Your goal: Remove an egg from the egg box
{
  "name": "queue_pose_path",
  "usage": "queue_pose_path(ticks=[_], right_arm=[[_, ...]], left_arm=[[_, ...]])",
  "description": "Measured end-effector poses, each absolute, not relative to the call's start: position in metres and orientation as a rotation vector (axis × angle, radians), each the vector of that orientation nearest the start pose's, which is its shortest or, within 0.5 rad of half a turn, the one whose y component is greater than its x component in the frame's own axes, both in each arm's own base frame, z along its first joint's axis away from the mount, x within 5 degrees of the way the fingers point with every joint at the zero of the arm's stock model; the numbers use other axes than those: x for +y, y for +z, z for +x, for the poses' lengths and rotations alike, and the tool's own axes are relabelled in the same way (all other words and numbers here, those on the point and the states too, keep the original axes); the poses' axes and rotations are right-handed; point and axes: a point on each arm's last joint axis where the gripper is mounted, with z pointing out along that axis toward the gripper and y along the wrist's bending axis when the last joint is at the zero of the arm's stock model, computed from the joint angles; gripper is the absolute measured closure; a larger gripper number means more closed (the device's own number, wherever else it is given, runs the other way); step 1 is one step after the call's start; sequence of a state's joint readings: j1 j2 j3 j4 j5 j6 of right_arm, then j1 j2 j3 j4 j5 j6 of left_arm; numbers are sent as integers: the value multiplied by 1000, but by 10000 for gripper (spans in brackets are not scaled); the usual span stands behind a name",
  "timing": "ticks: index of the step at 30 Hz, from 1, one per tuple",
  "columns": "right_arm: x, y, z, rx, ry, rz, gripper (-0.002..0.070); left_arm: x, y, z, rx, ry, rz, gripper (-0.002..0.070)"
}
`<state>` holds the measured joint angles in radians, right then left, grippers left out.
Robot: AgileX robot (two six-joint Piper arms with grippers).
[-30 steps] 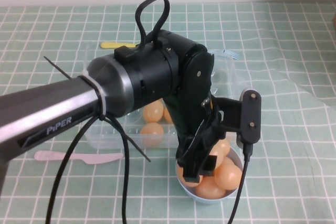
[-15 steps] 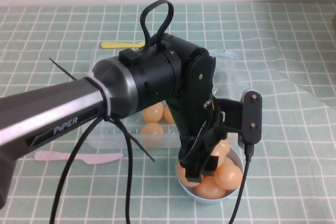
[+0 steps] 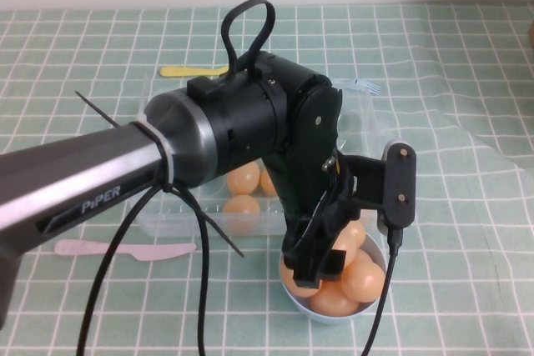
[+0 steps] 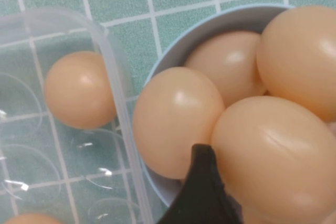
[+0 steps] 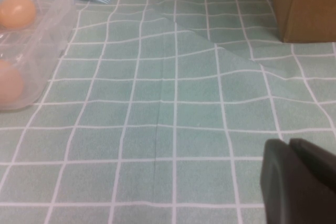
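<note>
- The left gripper (image 3: 315, 263) is just above the little blue bowl (image 3: 324, 317), right over the eggs there.
- The bowl sits just beside the near edge of the egg box (image 3: 167, 216).
- One black fingertip (image 4: 202, 192) shows above the eggs in the bowl. The other one is hidden, so I cannot tell if the left gripper is wide, narrow or holding something.
- The egg (image 4: 273, 156) under that fingertip is already out of the egg box and lies on the pile in the bowl. I think this is the one being put down or just put down.
- A few more eggs (image 3: 242, 210) are in the egg box, partly hidden by the arm.
- To do this bit well, I think it should keep its fingers clear of the pile, so it does not push the other eggs.
- Then it should go straight up, because the pile is round and an egg could roll off.
- The right gripper (image 5: 299, 182) is off to the side, low over the green checked cloth (image 5: 173, 103). It is closed.
</note>
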<state>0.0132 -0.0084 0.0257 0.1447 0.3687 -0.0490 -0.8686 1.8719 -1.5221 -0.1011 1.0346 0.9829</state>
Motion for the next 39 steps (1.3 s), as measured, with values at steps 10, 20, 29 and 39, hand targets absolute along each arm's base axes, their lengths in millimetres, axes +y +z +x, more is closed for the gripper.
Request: queue_pose_path(ticks=[10, 20, 29, 39], right_arm=[[5, 172, 53, 1867, 117, 32, 694], [5, 172, 53, 1867, 119, 33, 694], [5, 172, 53, 1867, 119, 33, 694], [5, 172, 53, 1867, 119, 33, 694]], left_arm=[[-302, 295, 249, -2169, 66, -2815, 158], [-245, 364, 241, -2674, 125, -2645, 419], [-145, 377, 219, -3348, 258, -2080, 669], [-83, 365, 140, -3915, 515, -1730, 676]])
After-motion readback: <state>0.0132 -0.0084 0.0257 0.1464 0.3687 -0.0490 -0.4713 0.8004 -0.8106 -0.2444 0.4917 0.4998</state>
